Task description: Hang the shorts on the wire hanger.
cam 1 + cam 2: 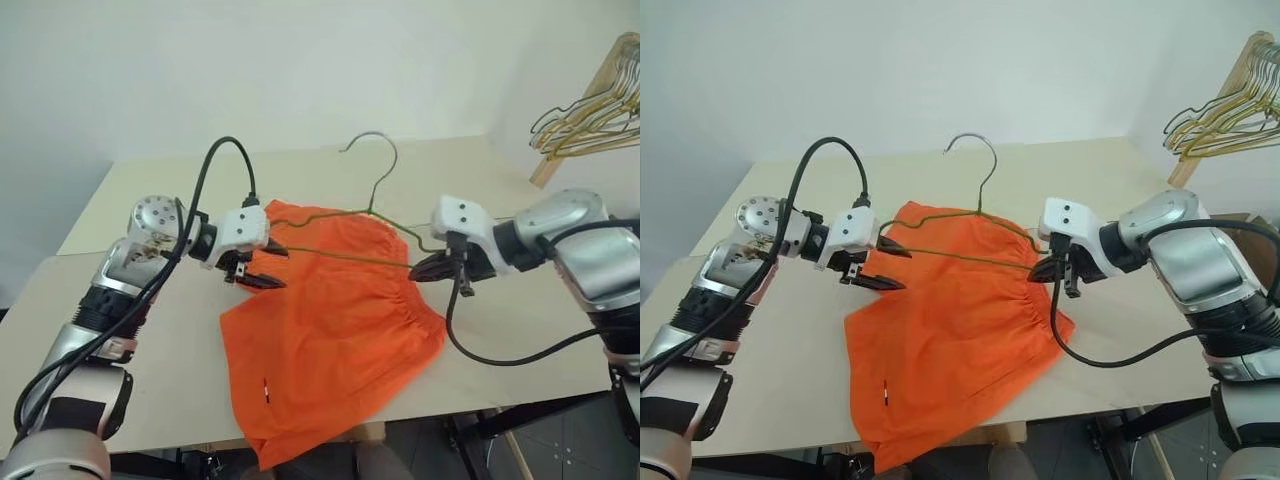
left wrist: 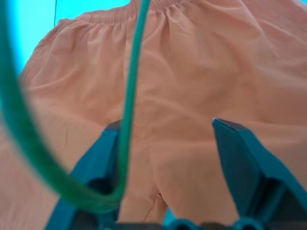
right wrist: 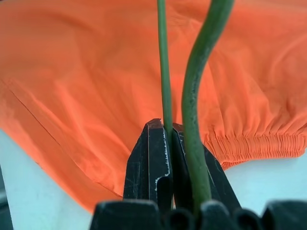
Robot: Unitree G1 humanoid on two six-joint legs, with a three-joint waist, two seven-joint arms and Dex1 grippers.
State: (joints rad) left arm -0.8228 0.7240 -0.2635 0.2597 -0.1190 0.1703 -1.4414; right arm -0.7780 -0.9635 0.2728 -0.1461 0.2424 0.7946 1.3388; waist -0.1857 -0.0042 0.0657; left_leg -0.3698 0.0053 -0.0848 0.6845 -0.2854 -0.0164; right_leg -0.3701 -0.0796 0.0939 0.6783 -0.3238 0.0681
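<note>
where walls meet, beige table

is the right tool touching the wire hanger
Touching. In the right wrist view the right tool is shut on the wire hanger: the thin bar runs straight down into the pinch between its two black fingers.

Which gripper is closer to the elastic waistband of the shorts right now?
Right. The right gripper sits by the waistband of the shorts, shut on the wire hanger; the left gripper is open at the opposite edge.

Even, soft light; head views sharp, wrist views blurry up close.
</note>
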